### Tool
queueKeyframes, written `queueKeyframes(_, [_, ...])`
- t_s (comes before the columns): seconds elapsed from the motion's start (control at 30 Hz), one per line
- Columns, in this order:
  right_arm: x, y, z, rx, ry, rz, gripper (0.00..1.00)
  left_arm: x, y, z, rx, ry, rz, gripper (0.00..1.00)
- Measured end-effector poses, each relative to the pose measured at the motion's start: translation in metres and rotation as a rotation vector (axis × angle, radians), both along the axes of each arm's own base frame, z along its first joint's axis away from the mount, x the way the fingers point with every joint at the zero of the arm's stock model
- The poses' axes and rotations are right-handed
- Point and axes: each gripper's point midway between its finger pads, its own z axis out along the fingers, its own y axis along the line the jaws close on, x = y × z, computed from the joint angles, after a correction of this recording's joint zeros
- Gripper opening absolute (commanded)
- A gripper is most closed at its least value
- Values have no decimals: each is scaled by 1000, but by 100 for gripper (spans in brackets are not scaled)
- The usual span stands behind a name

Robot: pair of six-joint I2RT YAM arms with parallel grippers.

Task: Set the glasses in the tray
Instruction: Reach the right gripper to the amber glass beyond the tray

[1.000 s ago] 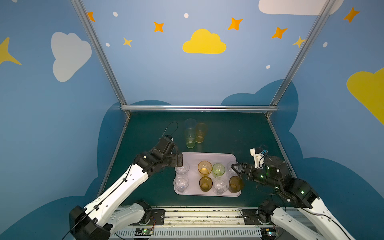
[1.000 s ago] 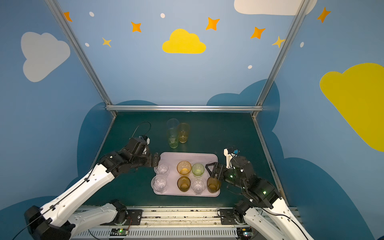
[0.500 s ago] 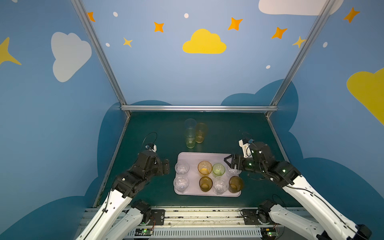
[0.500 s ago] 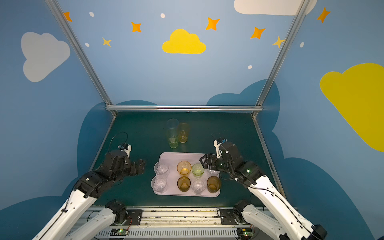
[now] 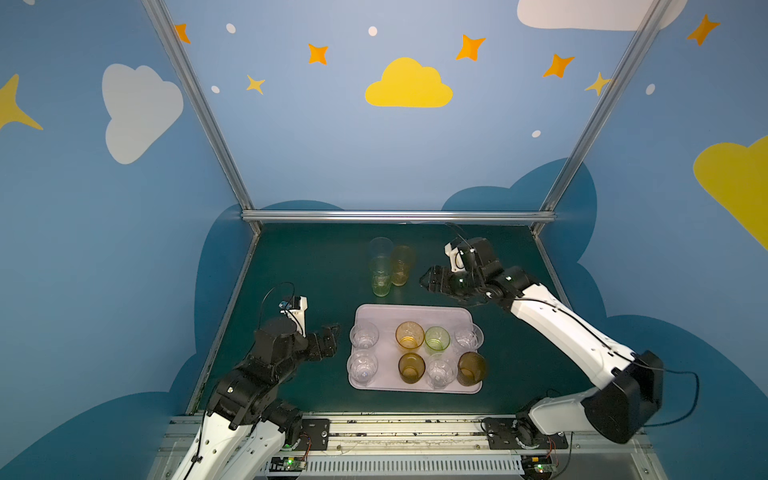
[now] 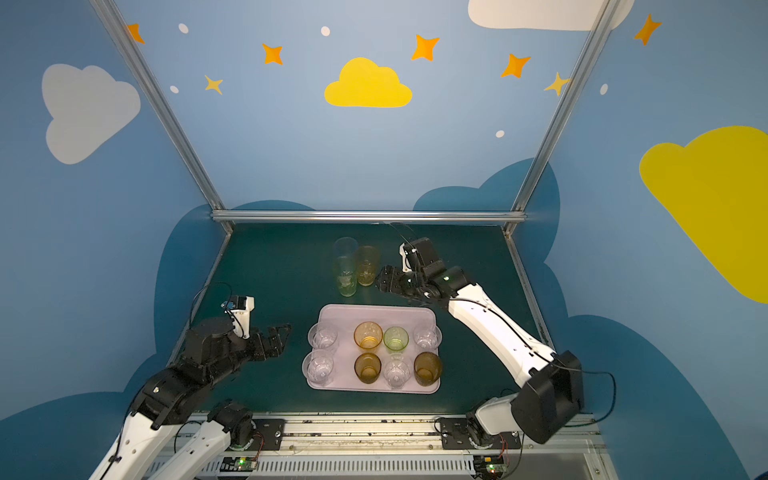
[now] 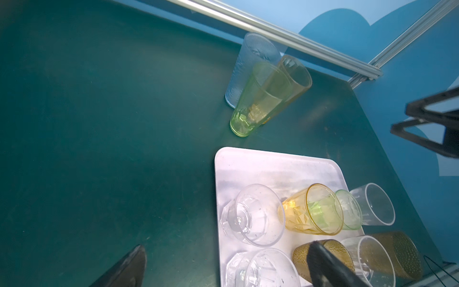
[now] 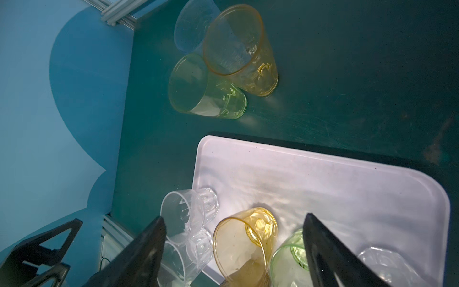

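The pale pink tray (image 5: 415, 312) (image 6: 376, 312) lies at the table's front middle and holds several short glasses: clear, amber, green and brown. Three tall glasses stand together on the mat behind it: pale blue (image 5: 379, 248), green (image 5: 381, 279) (image 8: 206, 97) and amber (image 5: 402, 266) (image 8: 243, 54). My right gripper (image 5: 428, 280) (image 8: 234, 223) hangs open and empty just right of the tall amber glass, beyond the tray's far right corner. My left gripper (image 5: 330, 340) (image 7: 227, 261) is open and empty, a little left of the tray's left edge beside the clear glasses (image 7: 253, 216).
An aluminium frame rail (image 5: 399, 216) runs along the back edge of the dark green mat (image 5: 299, 270), with blue walls on both sides. The tray's far strip (image 8: 323, 179) is bare. A metal rail (image 5: 395, 428) with the arm bases borders the front.
My right arm has swung from the tray's right side back toward the tall glasses. My left arm has drawn back from the tray's left rim toward the front left.
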Motion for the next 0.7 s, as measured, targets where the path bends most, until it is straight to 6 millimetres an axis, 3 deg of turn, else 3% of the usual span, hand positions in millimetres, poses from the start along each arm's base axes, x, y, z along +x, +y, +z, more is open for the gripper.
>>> queueKeyframes(0.13, [28,6,-1,-20,6,-20,75,0,-4,-3,-5,17,-16,100])
queueKeyframes(0.3, [64,14,4,-46,-19,-32,48,-1,-7,-2,-17,19,-31,100])
queueKeyframes(0.5, [99,29,-4,-90,-16,-19,43,0,-8,-5,-14,34,-33,100])
queueKeyframes(0.7, [114,30,-25,-166,16,-23,39,1,-8,-6,-12,39,-33,100])
